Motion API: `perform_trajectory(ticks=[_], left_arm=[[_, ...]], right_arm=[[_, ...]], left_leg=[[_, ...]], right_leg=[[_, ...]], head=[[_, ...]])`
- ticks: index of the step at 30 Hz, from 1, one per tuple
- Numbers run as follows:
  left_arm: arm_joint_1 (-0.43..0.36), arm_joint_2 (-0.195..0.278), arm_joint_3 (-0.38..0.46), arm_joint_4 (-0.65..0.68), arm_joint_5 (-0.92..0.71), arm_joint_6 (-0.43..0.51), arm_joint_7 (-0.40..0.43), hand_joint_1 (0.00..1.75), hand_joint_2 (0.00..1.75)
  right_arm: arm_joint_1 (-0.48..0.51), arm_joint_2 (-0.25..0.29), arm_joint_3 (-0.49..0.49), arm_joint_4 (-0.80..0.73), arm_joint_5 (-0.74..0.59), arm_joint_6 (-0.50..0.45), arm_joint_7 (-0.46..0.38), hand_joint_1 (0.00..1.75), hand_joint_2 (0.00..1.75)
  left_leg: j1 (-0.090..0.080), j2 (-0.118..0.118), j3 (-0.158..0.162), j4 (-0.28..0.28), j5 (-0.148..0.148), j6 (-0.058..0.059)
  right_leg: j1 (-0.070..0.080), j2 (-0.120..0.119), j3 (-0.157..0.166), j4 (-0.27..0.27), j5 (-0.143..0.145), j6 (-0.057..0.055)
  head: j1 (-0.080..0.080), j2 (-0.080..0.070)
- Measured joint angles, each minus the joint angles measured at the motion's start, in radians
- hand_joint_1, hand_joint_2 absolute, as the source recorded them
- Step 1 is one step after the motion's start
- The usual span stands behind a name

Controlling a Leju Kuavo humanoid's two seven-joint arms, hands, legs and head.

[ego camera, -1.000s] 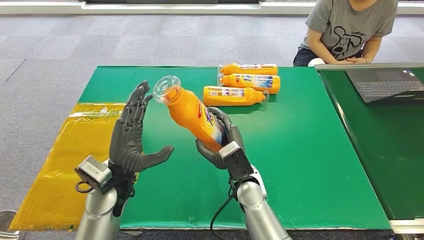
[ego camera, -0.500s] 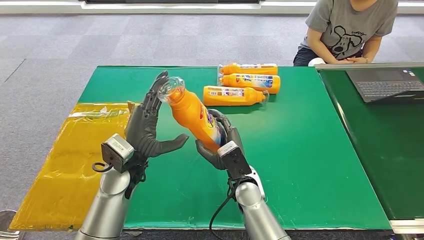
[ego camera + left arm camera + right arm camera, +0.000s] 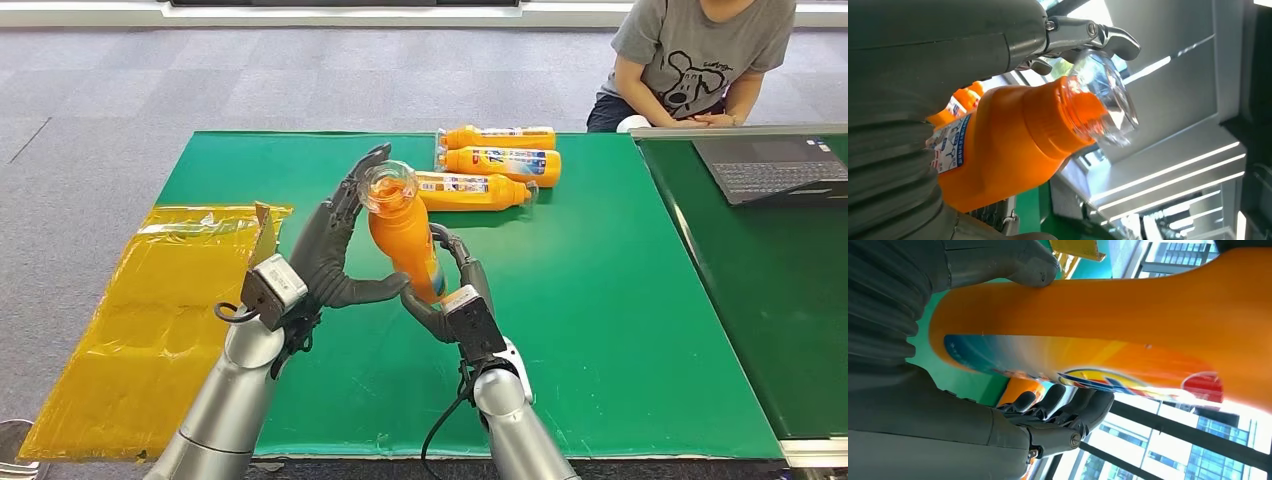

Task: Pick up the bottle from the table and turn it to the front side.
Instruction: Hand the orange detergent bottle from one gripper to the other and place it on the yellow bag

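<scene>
At the far left of the head view a yellow plastic sheet [image 3: 150, 310] lies over the left end of the green table [image 3: 620, 330]. Right of it, left of centre, the left hand [image 3: 335, 255] stands with its fingers stretched up beside the neck of the orange bottle [image 3: 405, 240] and its thumb reaching across to the bottle's lower body; in the left wrist view a fingertip [image 3: 1118, 42] lies against the clear cap [image 3: 1108, 100]. Whether this hand truly grips or only touches, I cannot tell.

The bottle is lifted off the table near the frame's centre, almost upright, cap uppermost and tipped slightly to the left. The right hand [image 3: 450, 295] has its fingers wrapped round the base from below. A white and blue label with small print shows on the bottle in the left wrist view [image 3: 950, 145]; a blue, yellow and red logo shows in the right wrist view [image 3: 1148, 380]; no words can be read on either.

In the upper centre three more orange bottles [image 3: 495, 165] lie on their sides together, labels unreadable. At the upper right a person [image 3: 700, 60] sits behind an open laptop [image 3: 770, 170].
</scene>
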Motion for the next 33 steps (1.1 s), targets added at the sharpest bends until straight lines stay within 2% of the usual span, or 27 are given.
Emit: perform_trajectory(ticks=[8,14,24,33], left_arm=[[-0.198,-0.034,-0.017,0.281,0.175,-0.042,0.159,0.0,1.75],[-0.313,-0.045,-0.018,0.463,0.204,-0.043,0.196,0.0,1.75],[-0.375,-0.053,-0.022,0.575,0.187,-0.027,0.204,0.0,1.75],[-0.395,-0.053,-0.024,0.606,0.182,-0.011,0.204,0.0,1.75]], right_arm=[[0.002,-0.001,-0.005,0.018,-0.004,-0.027,-0.011,1.75,1.75],[0.002,-0.001,-0.018,0.037,-0.01,-0.044,-0.008,1.75,1.75],[0.003,-0.001,-0.024,0.047,-0.012,-0.053,-0.005,1.75,1.75],[0.003,-0.001,-0.024,0.047,-0.012,-0.056,-0.004,1.75,1.75]], left_leg=[[0.0,0.0,-0.001,0.001,0.001,0.0],[0.0,0.0,-0.002,0.001,0.002,0.0],[0.0,0.0,-0.003,0.001,0.002,0.0],[0.0,0.0,-0.003,0.001,0.002,0.0]], right_leg=[[0.0,0.0,-0.002,0.001,0.002,0.0],[0.0,0.001,-0.002,0.002,0.002,-0.001],[0.0,0.001,-0.004,0.002,0.002,-0.001],[0.0,0.001,-0.004,0.002,0.002,-0.001]], head=[[0.0,0.0],[0.0,0.0],[0.0,0.0],[0.0,0.0]])
